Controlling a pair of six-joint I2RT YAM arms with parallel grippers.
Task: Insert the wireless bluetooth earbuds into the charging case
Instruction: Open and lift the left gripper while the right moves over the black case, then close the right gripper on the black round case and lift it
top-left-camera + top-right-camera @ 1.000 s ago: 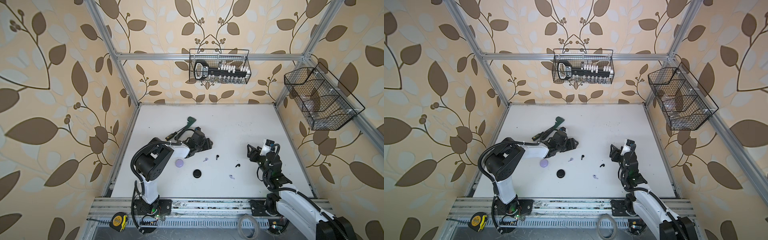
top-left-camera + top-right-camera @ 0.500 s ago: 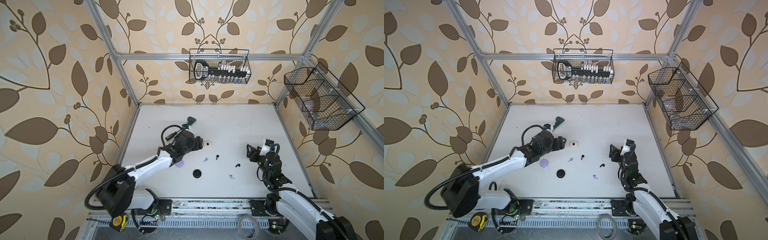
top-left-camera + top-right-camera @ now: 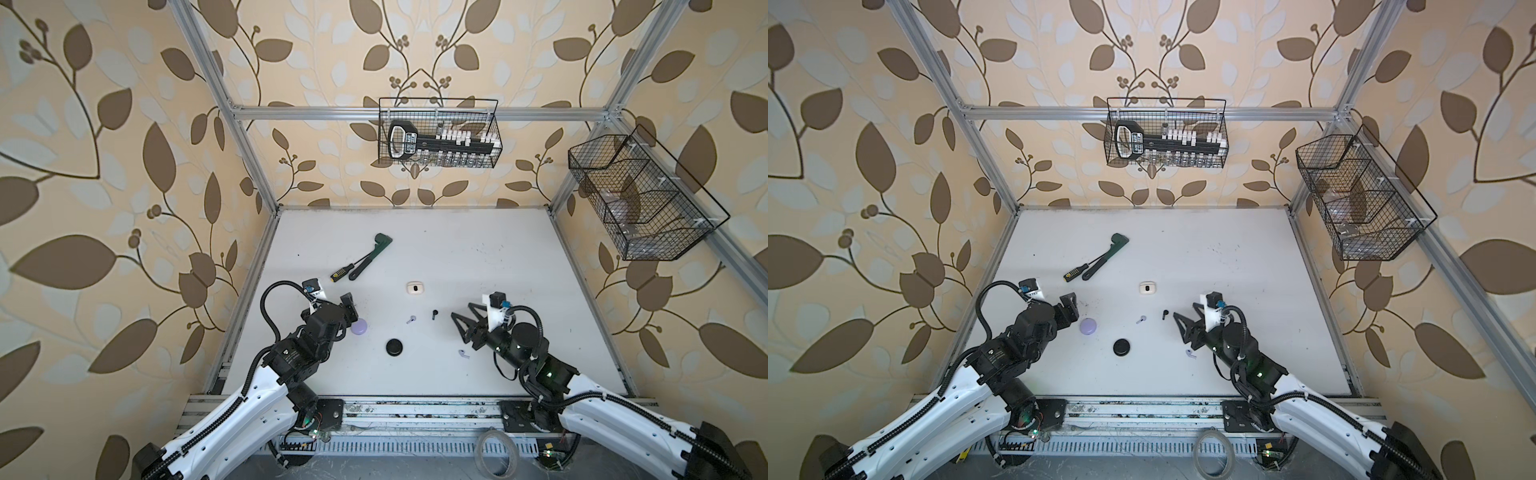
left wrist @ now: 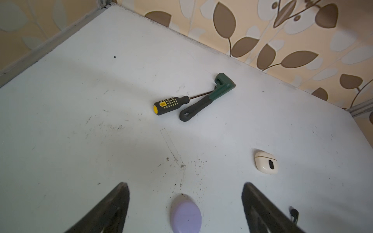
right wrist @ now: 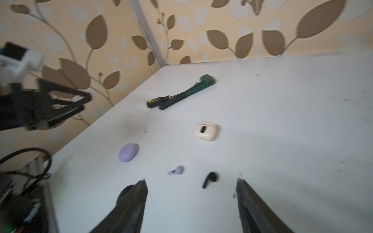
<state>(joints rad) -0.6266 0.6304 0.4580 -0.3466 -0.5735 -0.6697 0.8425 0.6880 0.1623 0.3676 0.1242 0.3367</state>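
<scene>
Earbuds lie loose on the worktop [image 3: 478, 249], none yet seated in a case: a lavender earbud [image 3: 411, 320] and a black earbud [image 3: 434, 314] near the middle, and a second lavender earbud [image 3: 463, 353] closer to the right arm. We count three cases: the cream case [image 3: 415, 288] beyond the buds, the lavender case [image 3: 358, 326], both shut, and the black case [image 3: 394, 347]. The left tool [image 3: 350, 309] hangs just beside the lavender case, jaws spread with nothing between them; we read this as lining up to take that case so its lid can be opened. The right tool [image 5: 191, 180] is likewise spread and empty, well above the worktop and aimed towards the black earbud, but bound, we judge, for the black case. The screwdriver [image 3: 341, 272] and wrench [image 3: 372, 257] lie well apart from all this
</scene>
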